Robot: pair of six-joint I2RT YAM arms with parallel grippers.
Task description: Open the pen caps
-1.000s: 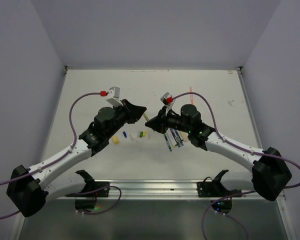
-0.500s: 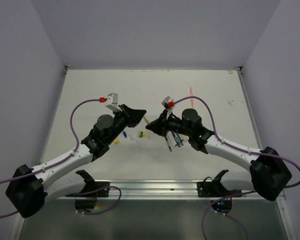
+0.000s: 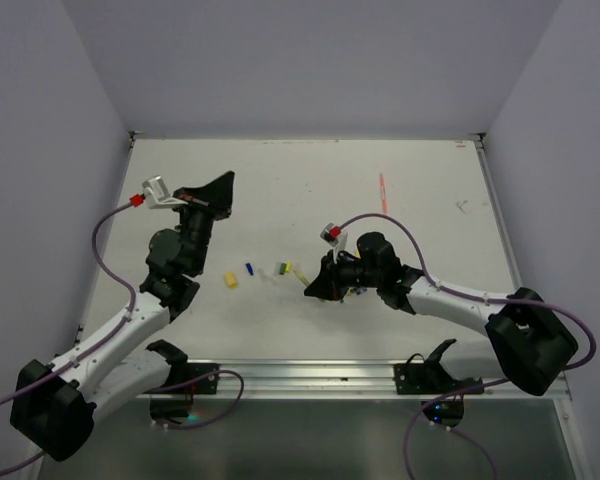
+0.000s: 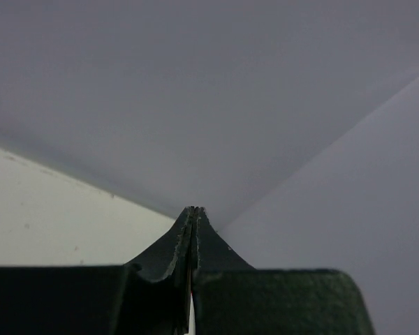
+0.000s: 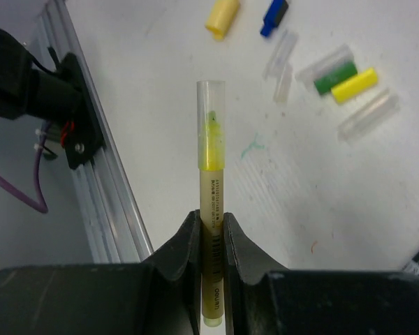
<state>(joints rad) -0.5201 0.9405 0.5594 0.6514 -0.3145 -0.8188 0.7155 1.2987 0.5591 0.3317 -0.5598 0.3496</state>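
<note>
My right gripper [image 5: 210, 215] is shut on the pale body of a yellow highlighter pen [image 5: 211, 185], whose clear cap [image 5: 210, 118] sits on the far end. From above, the right gripper [image 3: 312, 289] hangs low over the table's near middle. Loose pen caps lie beyond it: a yellow one [image 5: 222, 17], a blue one [image 5: 273, 15], a green one [image 5: 335, 77], another yellow one [image 5: 355, 84] and clear ones [image 5: 368, 115]. My left gripper [image 3: 220, 187] is raised at the left, well apart from the pens, its jaws pressed together [image 4: 193, 211] with nothing seen in them.
An aluminium rail [image 3: 310, 375] with black clamps runs along the near edge, close under the held pen. More pens [image 3: 358, 292] lie mostly hidden beneath the right arm. An orange-red pen [image 3: 383, 192] lies at the back right. Pale walls enclose the table.
The left arm has swung up and to the left, away from the right gripper, and its jaws have closed. The right gripper has dropped toward the near edge with the highlighter.
</note>
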